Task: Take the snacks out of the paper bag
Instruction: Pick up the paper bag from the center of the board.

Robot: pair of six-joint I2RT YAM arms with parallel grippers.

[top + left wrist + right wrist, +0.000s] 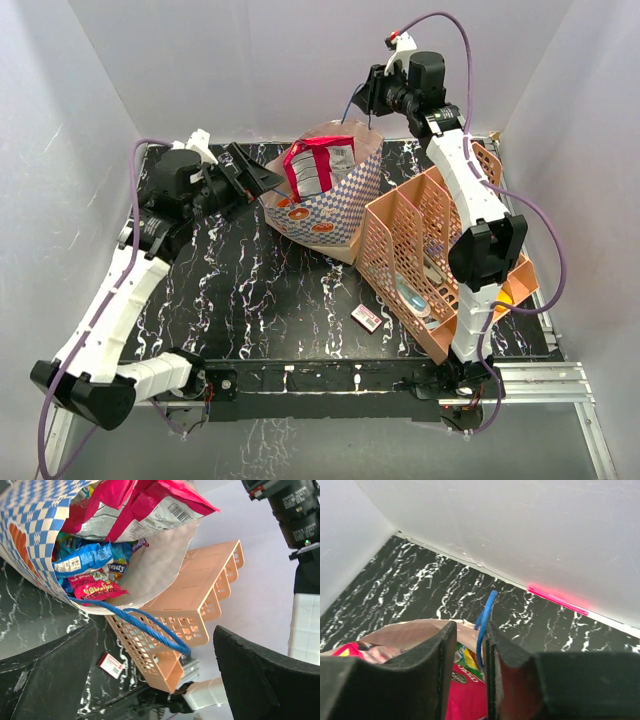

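Observation:
The blue-and-white checkered paper bag (330,205) stands at the back centre, its mouth tilted toward the left arm. A pink-red snack bag (312,165) sticks out of its top. In the left wrist view that pink-red bag (145,505) lies over a blue packet (82,560) and a small pink pack (92,589) inside. My left gripper (272,180) is wide open just left of the bag's mouth, with one blue cord handle between its fingers (50,675). My right gripper (470,625) hangs above the bag's back rim, jaws narrowly apart, with the other blue cord handle (482,625) between them against the right finger.
A peach perforated file rack (420,250) stands right of the bag, touching it, under the right arm. A small white-pink box (367,318) lies on the black marbled table in front of the rack. White walls close in the back and sides.

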